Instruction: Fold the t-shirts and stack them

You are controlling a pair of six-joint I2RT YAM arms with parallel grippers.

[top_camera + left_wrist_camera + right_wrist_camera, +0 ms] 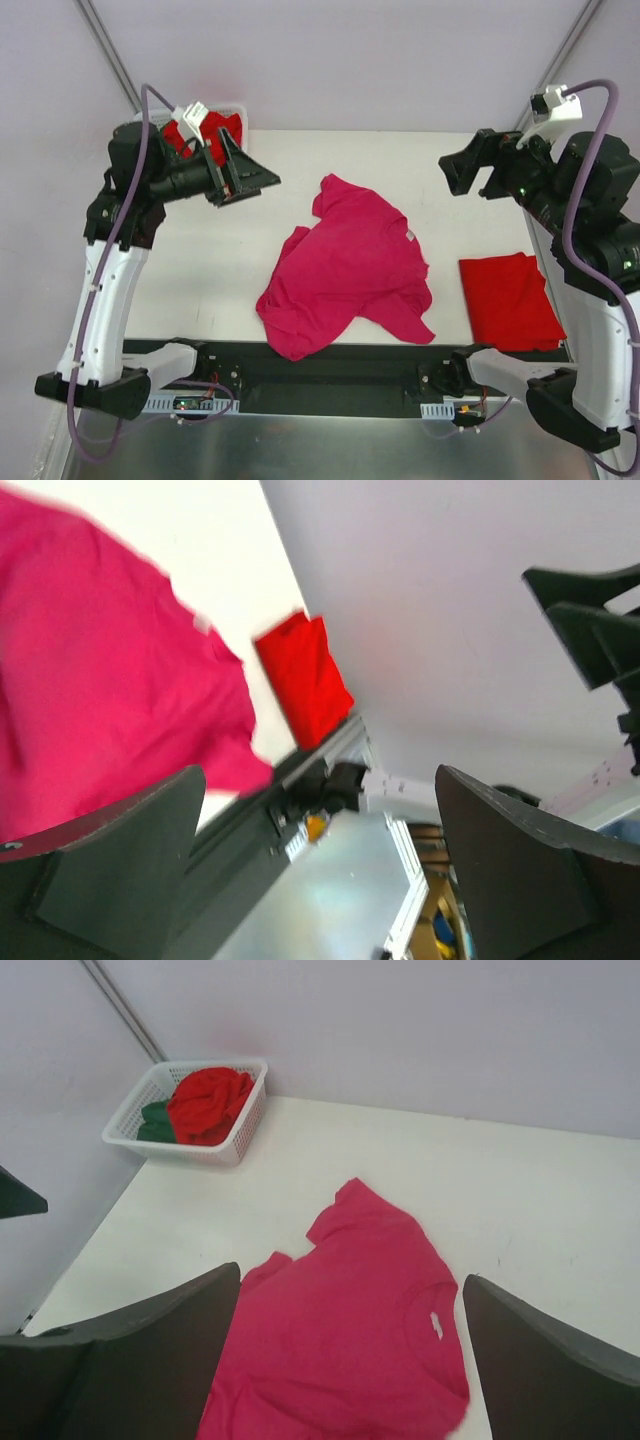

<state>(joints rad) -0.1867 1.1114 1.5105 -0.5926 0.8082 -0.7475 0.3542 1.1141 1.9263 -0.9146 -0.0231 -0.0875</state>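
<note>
Nearest, saw a magenta-pink t-shirt (350, 265) lying rumpled on the white worktop (200, 285), with a folded red t-shirt (508, 298) flat to its right, apart. Above, found left end effector (315, 780) and right end effector (350, 1275) both raised, spread wide, gripping nothing. Farthest, noted a white basket (205, 1150) at the back-left corner holding a red shirt (208, 1100) and a dark green shirt (155, 1122).

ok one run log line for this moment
left gripper open, raised | right gripper open, raised | pink t-shirt unfolded, centre | red t-shirt folded at right

Bare table (200, 280) surrounds the magenta t-shirt (350, 265); a basket (225, 1140) blocks the far-left corner, a folded red t-shirt (510, 300) the right.
</note>
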